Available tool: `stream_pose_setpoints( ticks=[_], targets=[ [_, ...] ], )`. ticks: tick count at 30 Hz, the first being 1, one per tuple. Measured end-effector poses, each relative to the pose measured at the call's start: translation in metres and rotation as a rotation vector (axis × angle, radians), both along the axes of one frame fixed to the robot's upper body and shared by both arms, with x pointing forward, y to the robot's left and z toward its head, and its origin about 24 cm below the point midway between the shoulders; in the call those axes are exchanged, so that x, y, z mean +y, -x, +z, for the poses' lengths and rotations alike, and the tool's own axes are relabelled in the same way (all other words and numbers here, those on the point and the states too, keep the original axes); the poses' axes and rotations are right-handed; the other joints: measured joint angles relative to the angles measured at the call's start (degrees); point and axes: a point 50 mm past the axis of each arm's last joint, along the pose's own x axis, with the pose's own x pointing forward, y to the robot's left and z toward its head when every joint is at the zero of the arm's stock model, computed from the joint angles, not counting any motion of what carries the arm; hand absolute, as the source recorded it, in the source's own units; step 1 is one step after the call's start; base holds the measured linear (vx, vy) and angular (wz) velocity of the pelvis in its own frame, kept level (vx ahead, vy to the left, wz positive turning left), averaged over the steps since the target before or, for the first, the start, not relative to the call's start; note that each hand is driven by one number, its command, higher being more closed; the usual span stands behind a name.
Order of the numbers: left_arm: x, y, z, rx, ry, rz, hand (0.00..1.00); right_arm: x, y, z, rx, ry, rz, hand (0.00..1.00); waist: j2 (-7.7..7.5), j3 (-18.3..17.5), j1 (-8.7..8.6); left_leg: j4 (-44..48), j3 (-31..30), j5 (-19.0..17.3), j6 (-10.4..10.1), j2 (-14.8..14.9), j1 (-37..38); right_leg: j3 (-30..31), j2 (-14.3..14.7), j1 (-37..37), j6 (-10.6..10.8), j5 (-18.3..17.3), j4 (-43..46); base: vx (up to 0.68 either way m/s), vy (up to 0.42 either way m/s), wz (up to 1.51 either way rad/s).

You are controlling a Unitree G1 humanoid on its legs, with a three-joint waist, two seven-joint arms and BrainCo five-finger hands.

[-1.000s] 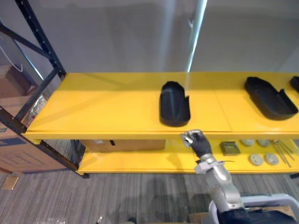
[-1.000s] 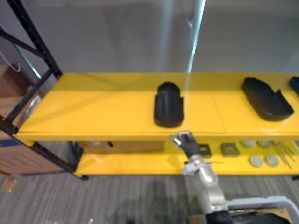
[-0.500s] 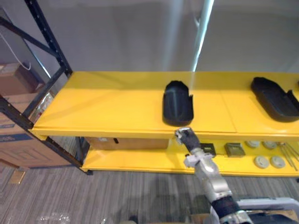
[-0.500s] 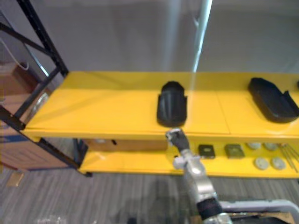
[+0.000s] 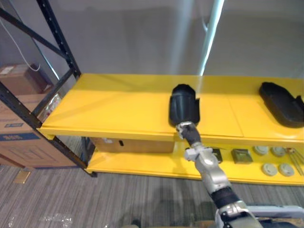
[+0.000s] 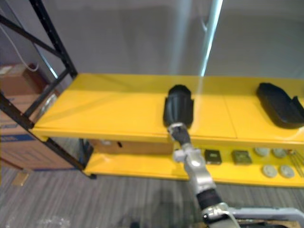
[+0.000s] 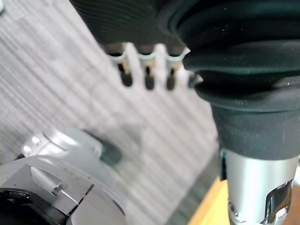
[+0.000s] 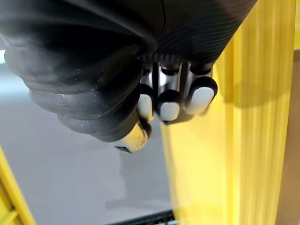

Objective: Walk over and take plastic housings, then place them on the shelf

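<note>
No legible text — none anywhere

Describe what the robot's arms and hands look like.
The right arm is silver-grey metal with a dark band. The right hand has a dark ribbed cover and silver fingers with dark tips. The left hand has the same ribbed cover.
</note>
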Motion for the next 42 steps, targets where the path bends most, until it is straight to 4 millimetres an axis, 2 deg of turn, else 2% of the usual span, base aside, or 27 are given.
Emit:
stream_pose_setpoints(
  ticks=[9,28,42],
  targets=[
    [-0.001,0.0,0.0,0.015,-0.001,-0.028,0.0,-0.004,-0.01,-0.006,0.082,-0.01,-0.05,1.0,0.41,0.2,-0.01,0.0,-0.9,0.4,0.0,0.0,0.0,-0.7,0.0,0.5,0.0,0.0,0.0,-0.02,0.001,0.05],
    [-0.002,0.001,-0.001,0.03,0.015,-0.029,0.0,-0.012,-0.042,0.013,0.111,-0.009,-0.135,1.0,1.43,0.8,1.44,0.0,-2.2,0.8,-0.1,-0.2,-0.1,-2.7,0.0,1.5,0.0,0.0,-0.1,-0.01,0.001,0.04],
    [-0.002,0.0,-0.001,0.03,0.015,-0.026,0.0,-0.02,-0.056,0.017,0.192,-0.035,-0.255,1.0,1.66,1.0,2.31,0.0,-2.3,1.0,-0.2,-0.2,0.0,-2.9,-0.1,1.6,0.0,0.0,0.1,0.0,0.0,0.0]
  ],
)
